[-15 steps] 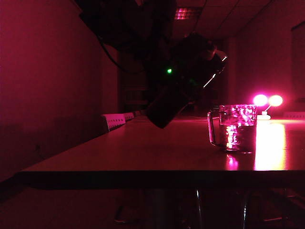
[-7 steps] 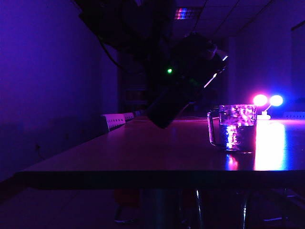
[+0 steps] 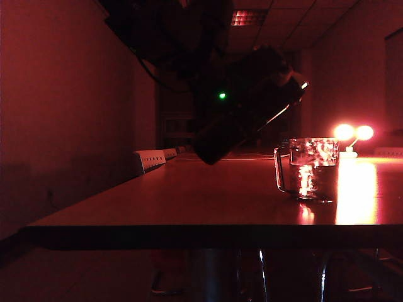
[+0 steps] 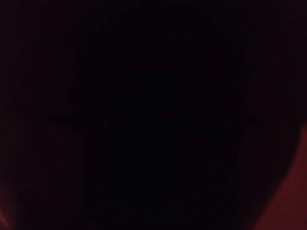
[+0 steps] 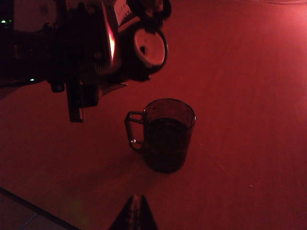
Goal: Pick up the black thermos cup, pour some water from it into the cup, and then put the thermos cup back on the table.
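Note:
The black thermos cup [image 3: 219, 141] hangs tilted above the table [image 3: 182, 195], base down-left, cap up-right toward the cup. My left gripper [image 3: 247, 112] is shut on its body. The cup [image 3: 313, 168], a clear glass mug holding some water, stands on the table just right of the thermos. From the right wrist I see the mug [image 5: 168, 135], its handle toward the left arm, and the thermos's pale round lid [image 5: 146, 48] above and beside it, clear of the rim. My right gripper [image 5: 136, 203] is shut and empty, well short of the mug. The left wrist view is almost wholly black.
Two bright lamps [image 3: 354, 132] glare at the table's far right and reflect on the top. Pale chair backs [image 3: 151, 158] line the table's left edge. The dark front edge [image 3: 208, 234] runs across the exterior view.
The left wrist has rolled, so the thermos's cap end has swung slightly right and down toward the mug. The room light went from pink through blue to red. The right arm is still.

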`<state>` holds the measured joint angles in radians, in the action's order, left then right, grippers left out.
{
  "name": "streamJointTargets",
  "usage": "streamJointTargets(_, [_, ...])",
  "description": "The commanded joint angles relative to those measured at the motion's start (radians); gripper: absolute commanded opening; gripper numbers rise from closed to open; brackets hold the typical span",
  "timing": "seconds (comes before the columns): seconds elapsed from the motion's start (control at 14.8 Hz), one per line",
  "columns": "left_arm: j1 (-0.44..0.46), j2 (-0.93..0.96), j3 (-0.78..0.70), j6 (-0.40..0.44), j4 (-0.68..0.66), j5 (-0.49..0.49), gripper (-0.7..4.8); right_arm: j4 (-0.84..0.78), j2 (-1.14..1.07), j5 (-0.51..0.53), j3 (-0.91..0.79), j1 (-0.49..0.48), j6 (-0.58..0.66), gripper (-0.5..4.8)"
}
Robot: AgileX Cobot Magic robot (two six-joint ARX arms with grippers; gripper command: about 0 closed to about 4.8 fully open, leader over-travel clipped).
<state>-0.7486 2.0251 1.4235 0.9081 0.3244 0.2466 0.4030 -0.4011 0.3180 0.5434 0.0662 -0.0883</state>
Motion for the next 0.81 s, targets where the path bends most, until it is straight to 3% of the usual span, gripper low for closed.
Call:
streamJointTargets(0.07, [-0.003, -0.007, 0.01, 0.109, 0.05, 0.004, 3.0, -0.011, 0.0, 0.006, 0.005, 0.0, -0.002, -0.05])
streamJointTargets(0.41, [-0.004, -0.006, 0.01, 0.249, 0.05, 0.026, 3.0, -0.011, 0.0, 0.007, 0.005, -0.001, -0.002, -0.05])
streamJointTargets(0.68, [-0.004, 0.001, 0.012, 0.27, 0.054, 0.102, 3.0, -0.011, 0.0, 0.007, 0.005, 0.0, -0.002, -0.05])
streamJointTargets(0.81, [-0.004, 0.033, 0.048, 0.27, 0.069, 0.188, 3.0, -0.011, 0.0, 0.007, 0.005, 0.0, -0.002, -0.05])
